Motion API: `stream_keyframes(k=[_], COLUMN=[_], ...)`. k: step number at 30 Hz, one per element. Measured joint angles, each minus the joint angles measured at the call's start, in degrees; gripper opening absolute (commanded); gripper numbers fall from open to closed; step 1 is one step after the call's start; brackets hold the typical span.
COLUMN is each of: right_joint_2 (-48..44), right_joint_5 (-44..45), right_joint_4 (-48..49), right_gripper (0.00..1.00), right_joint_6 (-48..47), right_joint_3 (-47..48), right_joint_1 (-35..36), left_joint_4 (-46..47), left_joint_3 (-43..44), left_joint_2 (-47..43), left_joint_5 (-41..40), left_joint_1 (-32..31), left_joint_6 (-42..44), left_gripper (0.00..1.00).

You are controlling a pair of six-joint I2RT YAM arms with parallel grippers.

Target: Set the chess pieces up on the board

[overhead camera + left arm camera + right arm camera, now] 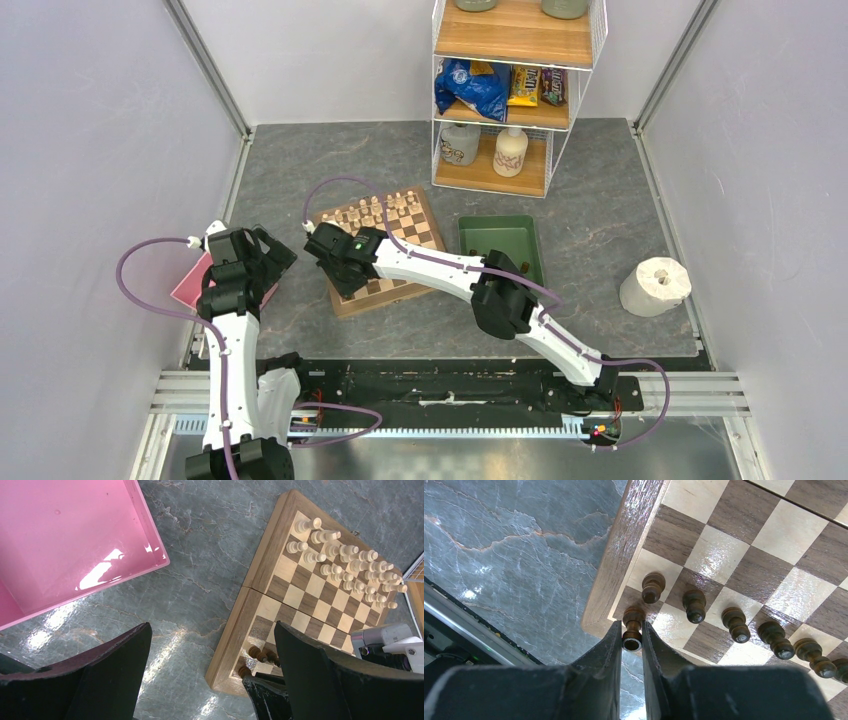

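From above, the board [408, 232] lay on the grey table [600, 200], with the pale chessmen [375, 212] in rows at its far side and a green tray [500, 240] just beside it on the right. The right gripper [343, 282] was low over the near left corner of the board. The left gripper [272, 256] hung above a pink tray [188, 288], apart from the board. In the left wrist view, the left fingers [115, 670] stood wide apart with nothing between them, and a few dark chess pieces [262, 655] stood near the board's closest corner. In the right wrist view, the right fingers [609, 655] were narrow and pinched one dark piece [633, 626] over the corner square, next to a row of other dark ones. Whether its base touched the square, I could not tell.
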Motion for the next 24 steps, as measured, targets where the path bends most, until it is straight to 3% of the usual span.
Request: stream_keyframes(k=[15, 24], right_joint_2=[0.7, 0.9], right_joint_5=[-0.6, -1.5], right_joint_4=[-0.1, 0.0], right_gripper=[0.37, 0.28], right_joint_6=[-0.2, -0.1], right_joint_3=[0.6, 0.7], right_joint_1=[-0.2, -0.8], left_joint_4=[0.0, 0.0], left_joint_3=[0.0, 0.0], left_joint_2=[0.0, 0.0], left_joint_5=[0.0, 0.0], left_joint_1=[0.0, 0.0], left_joint_6=[0.0, 0.0], left_gripper=[1.00, 1.00])
